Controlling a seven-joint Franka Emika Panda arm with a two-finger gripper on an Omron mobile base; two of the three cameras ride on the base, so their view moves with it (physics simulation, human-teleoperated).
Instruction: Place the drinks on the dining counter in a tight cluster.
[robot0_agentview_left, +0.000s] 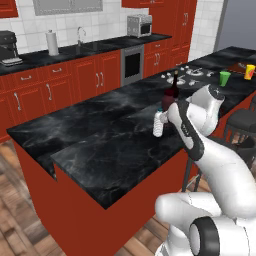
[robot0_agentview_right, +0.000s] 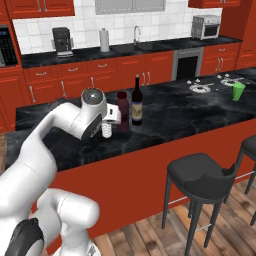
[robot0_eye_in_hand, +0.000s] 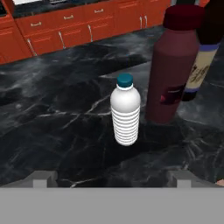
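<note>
Bench (robot0_eye_in_hand: 52, 118), black marble: water bottle (robot0_eye_in_hand: 125, 111) upright at frame centre of the hand view, free of any grip; maroon bottle (robot0_eye_in_hand: 173, 65) just beside it to the right, wine bottle (robot0_eye_in_hand: 202, 57) behind that at upper right, touching or nearly so. Jaws stand wide apart, empty, short of the water bottle. Clustering appears done or nearly so; retreat remains.

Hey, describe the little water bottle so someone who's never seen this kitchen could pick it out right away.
Find the long raised black-marble dining counter with dark stools in front. Three bottles stand close together on it; the small ribbed white water bottle is the nearest to the robot, beside the maroon bottle with a red cap. It is the shortest, pale where the others are dark, and has a teal cap.
</note>
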